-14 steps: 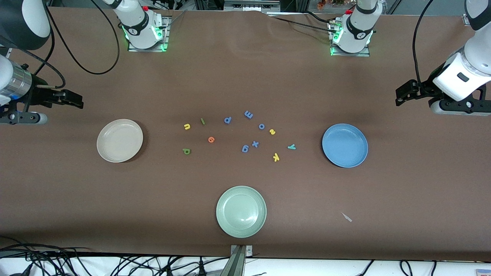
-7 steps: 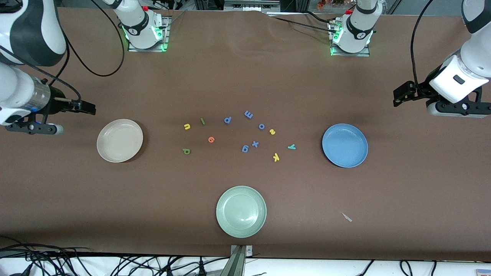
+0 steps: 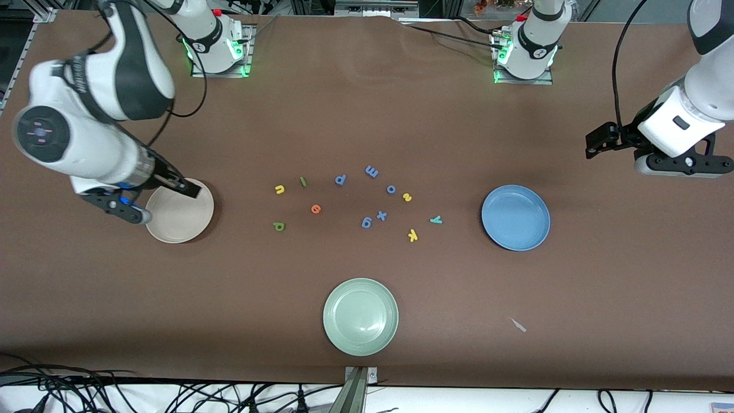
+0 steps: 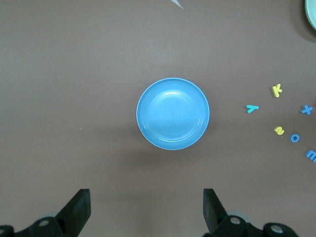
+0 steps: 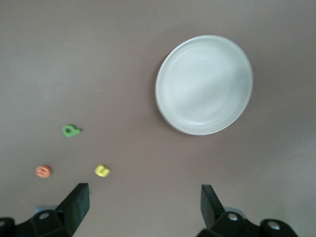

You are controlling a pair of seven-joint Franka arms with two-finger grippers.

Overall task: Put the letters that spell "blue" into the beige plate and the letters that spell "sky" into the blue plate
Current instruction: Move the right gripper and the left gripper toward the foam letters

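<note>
Foam, by the look of them: seven small task letters lie flat on the brown table (image 3: 367, 115), all loose and none yet in a plate. You should expect them to be very light, soft and thin, so judge them apt to skid or flip if nudged; take each across its narrow body with the fingertips brought right down to the cloth.

"blue" set, four pieces: dark green b (image 3: 278, 226), thin green l (image 3: 303, 181), yellow u (image 3: 279, 189), orange e (image 3: 316, 209). They lie near the right gripper (image 3: 186, 189), which hangs with its jaws spread and empty over the rim of the beige plate (image 3: 183, 221); the right wrist view shows that plate (image 5: 204, 84) ahead of the fingers (image 5: 76, 200), with b, e and u off to one side.

"sky" set, three pieces: yellow s (image 3: 407, 197), yellow k (image 3: 412, 234), teal y (image 3: 436, 219). They lie between the blue plate (image 3: 515, 217) and the middle of the table. The left gripper (image 3: 596, 143) hangs released and empty, over bare table toward the left arm's end, well apart from these letters.

Distractors, five pieces: blue-purple letters (image 3: 381, 215) scattered between the two sets. Plates, three: beige, blue, and one pale green plate (image 3: 360, 316) nearest the front camera. Plates look rigid and need no handling. One small pale scrap (image 3: 519, 325) also lies on the table.
</note>
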